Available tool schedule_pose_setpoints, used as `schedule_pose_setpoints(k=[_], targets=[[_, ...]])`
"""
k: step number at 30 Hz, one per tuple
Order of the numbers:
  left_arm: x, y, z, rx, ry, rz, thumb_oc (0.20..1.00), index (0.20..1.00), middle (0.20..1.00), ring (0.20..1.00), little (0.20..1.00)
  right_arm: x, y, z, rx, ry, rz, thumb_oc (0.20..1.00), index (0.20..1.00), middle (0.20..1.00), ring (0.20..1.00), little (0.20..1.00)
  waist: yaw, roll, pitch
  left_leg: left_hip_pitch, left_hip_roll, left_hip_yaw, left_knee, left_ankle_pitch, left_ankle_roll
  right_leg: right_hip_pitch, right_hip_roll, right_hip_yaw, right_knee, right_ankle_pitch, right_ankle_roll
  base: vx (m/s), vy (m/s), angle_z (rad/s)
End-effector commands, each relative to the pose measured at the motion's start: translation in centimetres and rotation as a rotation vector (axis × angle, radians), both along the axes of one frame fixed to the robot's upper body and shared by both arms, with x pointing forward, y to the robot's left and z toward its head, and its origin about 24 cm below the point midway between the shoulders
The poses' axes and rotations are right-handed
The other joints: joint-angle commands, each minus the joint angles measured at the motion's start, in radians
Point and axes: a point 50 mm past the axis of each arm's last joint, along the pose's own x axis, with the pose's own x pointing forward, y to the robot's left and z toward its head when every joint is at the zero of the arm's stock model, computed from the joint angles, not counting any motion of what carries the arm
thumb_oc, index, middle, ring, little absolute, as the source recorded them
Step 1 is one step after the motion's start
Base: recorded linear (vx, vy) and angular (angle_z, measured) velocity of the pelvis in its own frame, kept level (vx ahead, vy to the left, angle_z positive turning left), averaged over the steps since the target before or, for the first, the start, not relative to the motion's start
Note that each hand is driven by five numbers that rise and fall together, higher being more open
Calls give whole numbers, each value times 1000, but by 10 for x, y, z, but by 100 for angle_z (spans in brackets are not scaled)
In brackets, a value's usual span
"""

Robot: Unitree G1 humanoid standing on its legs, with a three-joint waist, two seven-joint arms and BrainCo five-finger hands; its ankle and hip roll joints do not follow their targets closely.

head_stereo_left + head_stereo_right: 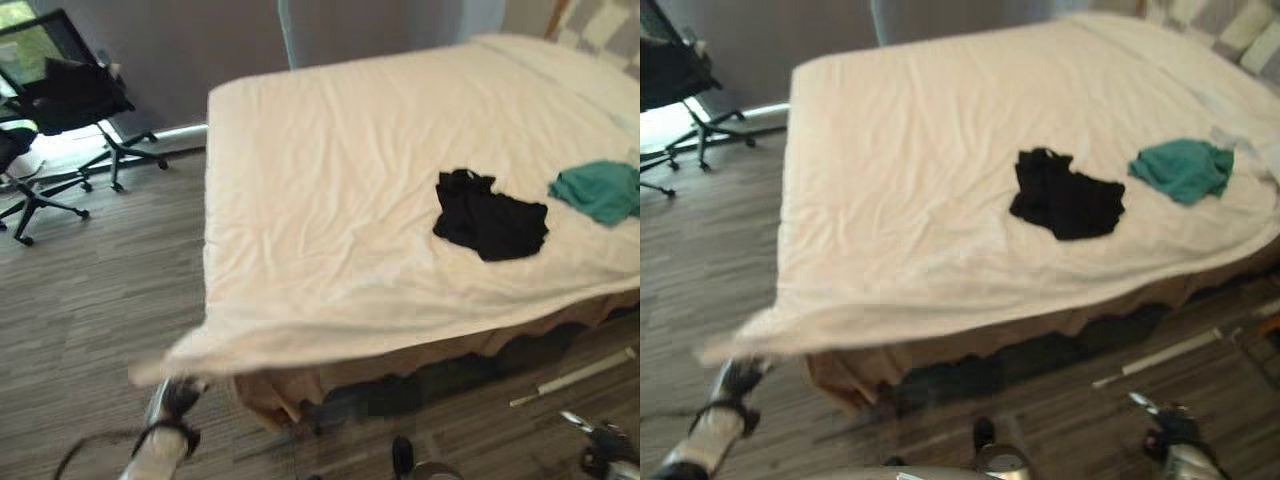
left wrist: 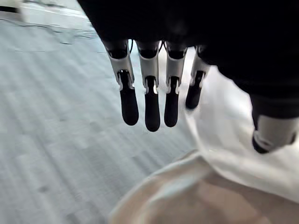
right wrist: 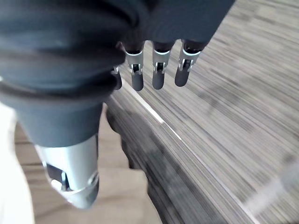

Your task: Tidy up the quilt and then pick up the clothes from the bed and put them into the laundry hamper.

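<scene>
A cream quilt [image 1: 330,200] covers the bed, its near left corner sticking out past the bed's edge. On it lie a black garment [image 1: 490,218] and, further right, a teal garment [image 1: 600,190]. My left hand [image 1: 178,398] is low at the bed's near left corner, just under that quilt corner. In the left wrist view its fingers [image 2: 149,98] hang straight, with the quilt [image 2: 224,135] beside them and nothing held. My right hand [image 1: 600,440] is down at the lower right over the floor. Its fingers [image 3: 156,74] are straight and empty.
Black office chairs [image 1: 70,95] stand on the wood floor at the far left by a window. A white strip [image 1: 580,375] lies on the floor near the bed's right front. Pillows [image 1: 1240,30] sit at the bed's far right end.
</scene>
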Motion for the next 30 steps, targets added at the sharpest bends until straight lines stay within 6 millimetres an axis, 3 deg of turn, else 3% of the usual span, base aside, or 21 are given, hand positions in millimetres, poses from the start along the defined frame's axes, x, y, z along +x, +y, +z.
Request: schedule_pose_setpoints(k=[1, 4, 5, 6, 7, 8, 10, 11, 13, 14, 16, 18, 19, 20, 21, 25, 26, 27, 28, 30], targets=[[-17, 17, 1, 72, -45, 165, 1000, 1000, 1000, 1000, 1000, 43, -44, 74, -356, -149, 129, 1000, 1000, 1000, 1000, 1000, 17, -26, 15, -2, -37, -37, 1, -29, 30, 81, -63, 4, -1, -86, 116, 25, 29, 10], [-41, 12, -11, 57, 38, 216, 1000, 1000, 1000, 1000, 1000, 73, -43, 109, -471, -242, 248, 1000, 1000, 1000, 1000, 1000, 20, -33, 12, -1, -40, -40, 1, -31, 31, 85, -63, 1, -1, -88, 116, 17, 45, 4], [-65, 7, -22, 41, 122, 246, 1000, 1000, 1000, 1000, 1000, 109, -30, 150, -595, -351, 404, 1000, 1000, 1000, 1000, 1000, 26, -44, 8, -1, -42, -42, 1, -34, 34, 88, -64, -1, -1, -90, 115, 21, 33, 4], [-73, 4, -26, 25, 146, 268, 1000, 1000, 1000, 1000, 1000, 121, -22, 162, -619, -383, 459, 1000, 1000, 1000, 1000, 1000, 28, -48, 6, -1, -43, -41, 1, -35, 35, 89, -64, 0, -1, -92, 114, 27, 30, 3], [-79, 0, -30, -5, 177, 282, 1000, 1000, 1000, 1000, 1000, 136, -9, 176, -638, -439, 536, 426, 426, 426, 426, 426, 31, -52, 4, -1, -44, -42, 1, -37, 36, 89, -65, -1, -1, -93, 114, 0, 0, 0], [-82, -3, -33, -17, 191, 282, 1000, 1000, 1000, 1000, 1000, 144, -2, 182, -645, -465, 571, 200, 200, 200, 200, 200, 33, -54, 3, -1, -44, -42, 1, -38, 37, 90, -65, -2, -1, -94, 113, 32, 7, -1], [-86, -20, -43, -52, 234, 245, 1000, 1000, 1000, 1000, 1000, 180, 42, 209, -632, -592, 770, 200, 200, 200, 200, 200, 48, -64, 4, 0, -46, -48, 1, -42, 39, 95, -65, -6, -1, -99, 108, 122, 6, 2], [-73, -35, -47, -86, 208, 169, 1000, 1000, 1000, 1000, 1000, 217, 104, 231, -502, -746, 998, 200, 200, 200, 200, 200, 79, -72, 12, -2, -52, -55, 1, -45, 41, 98, -67, -18, -1, -102, 100, 182, 5, 10], [-58, -44, -48, -101, 168, 98, 1000, 1000, 1000, 1000, 1000, 234, 137, 245, -456, -808, 1095, 200, 200, 200, 200, 200, 100, -75, 27, -11, -55, -60, 1, -42, 42, 95, -72, -33, -1, -100, 97, 81, -16, 18], [-38, -51, -45, -117, 116, 43, 1000, 1000, 1000, 1000, 1000, 246, 159, 257, -437, -856, 1139, 200, 200, 200, 200, 200, 118, -74, 50, -35, -57, -65, 3, -37, 44, 77, -77, -48, -1, -96, 96, -57, -26, 24], [-12, -58, -39, -138, 34, -10, 1000, 1000, 1000, 1000, 1000, 257, 180, 275, -433, -920, 1171, 200, 200, 200, 200, 200, 134, -66, 97, -77, -58, -69, 14, -32, 45, 41, -84, -64, 6, -91, 96, -291, -4, 33], [40, -71, -21, -193, -126, -85, 1000, 1000, 1000, 1000, 1000, 269, 210, 307, -429, -1025, 1208, 200, 200, 200, 200, 200, 155, -41, 191, -166, -60, -72, 34, -17, 47, -51, -93, -80, 41, -89, 95, -473, 18, 26], [46, -73, -18, -205, -144, -95, 1000, 1000, 1000, 1000, 1000, 270, 212, 310, -410, -1033, 1208, 200, 200, 200, 200, 200, 156, -38, 199, -177, -60, -72, 38, -15, 47, -62, -93, -81, 47, -90, 95, -326, 13, 20], [65, -81, -10, -234, -201, -130, 1000, 1000, 1000, 1000, 1000, 274, 223, 319, -395, -1064, 1196, 200, 200, 200, 200, 200, 164, -27, 234, -217, -63, -75, 49, -7, 46, -100, -95, -85, 62, -88, 93, -361, 19, 38], [98, -105, 9, -301, -316, -234, 1000, 1000, 1000, 1000, 1000, 284, 238, 339, -398, -1090, 1215, 200, 200, 200, 200, 200, 189, 4, 306, -290, -75, -86, 73, 11, 47, -163, -87, -91, 91, -91, 81, -404, 26, 29], [115, -131, 24, -359, -399, -296, 1000, 1000, 1000, 1000, 1000, 290, 261, 345, -313, -1109, 1250, 200, 200, 200, 200, 200, 219, 44, 374, -362, -97, -108, 84, 37, 45, -231, -83, -122, 118, -95, 69, -175, 18, 7], [115, -136, 26, -374, -405, -295, 1000, 1000, 1000, 1000, 1000, 291, 269, 341, -239, -1108, 1263, 200, 200, 200, 200, 200, 226, 55, 374, -391, -102, -115, 85, 46, 44, -261, -84, -132, 127, -96, 66, -123, 44, 8], [114, -145, 26, -402, -418, -293, 1000, 1000, 1000, 1000, 1000, 291, 297, 326, -132, -1091, 1298, 200, 200, 200, 200, 200, 240, 82, 374, -477, -116, -124, 104, 61, 42, -351, -93, -162, 170, -109, 59, -111, 41, 4], [114, -145, 26, -402, -418, -293, 1000, 1000, 1000, 1000, 1000, 291, 297, 326, -132, -1091, 1298, 200, 200, 200, 200, 200, 239, 82, 374, -478, -116, -124, 104, 61, 42, -352, -93, -162, 171, -110, 59, -121, 52, -11], [111, -151, 23, -414, -418, -300, 1000, 1000, 1000, 1000, 1000, 288, 322, 308, -35, -1056, 1381, 200, 200, 200, 200, 200, 251, 101, 374, -536, -127, -126, 112, 73, 44, -418, -103, -178, 199, -114, 56, -69, 53, -5]])
